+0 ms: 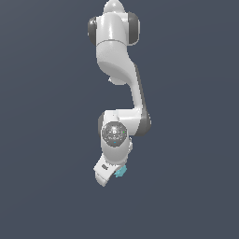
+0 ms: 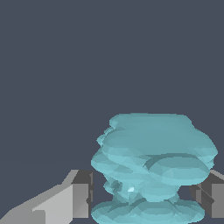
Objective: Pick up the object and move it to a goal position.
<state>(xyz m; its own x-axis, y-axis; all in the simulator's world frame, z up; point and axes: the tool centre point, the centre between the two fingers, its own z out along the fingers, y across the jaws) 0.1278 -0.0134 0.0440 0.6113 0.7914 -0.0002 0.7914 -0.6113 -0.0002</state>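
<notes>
The white Panda arm [image 1: 116, 70] was the largest thing in the exterior view, running from its base at the top of the picture down through a dark-banded elbow joint to a rounded wrist with a speckled grey disc on its face. Behind it lay only a plain, dark slate-blue backdrop; no edge or surface line could be made out in it.

Below the wrist, the white hand [image 1: 112, 173] hung tilted toward the exterior view's left, its blocky body ending near the lower middle of the picture. In that view its fingers were too small to tell apart.

The object [image 1: 121, 172], a small light-cyan lump, peeped out at the hand's lower edge on the exterior view's right, touching the white casing and far smaller than it.

In the wrist view the object [image 2: 153, 166] filled the space between the two grey fingers [image 2: 72, 197], showing stacked, ridged lobes that widened at the upper part, narrowed at a waist and flared again at a flat base. One finger stood just beside it on each flank, parted only as far as the object's width. They looked closed against it, though actual contact at the pads was hidden by the object's bulging sides.
</notes>
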